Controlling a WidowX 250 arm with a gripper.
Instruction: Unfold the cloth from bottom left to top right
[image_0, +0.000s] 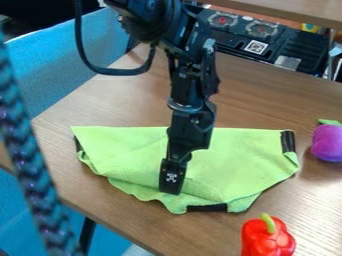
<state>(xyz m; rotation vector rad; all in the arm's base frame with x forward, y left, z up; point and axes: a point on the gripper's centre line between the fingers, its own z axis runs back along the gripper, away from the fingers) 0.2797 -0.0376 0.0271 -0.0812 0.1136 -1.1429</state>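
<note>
Red pepper (267, 241) cut off by the bottom edge, purple toy vegetable (328, 143) clipped at the right, braided cord (30, 175) blurred, green cloth (234, 155) partly hidden behind the gripper (172, 186)

Wood-grained desk (264, 97) is noted below the claw (172, 183). A blue surface (63, 62) is seen to its left, a wooden ledge (294, 9) beyond, pale glare (319, 207) lower right.
</note>
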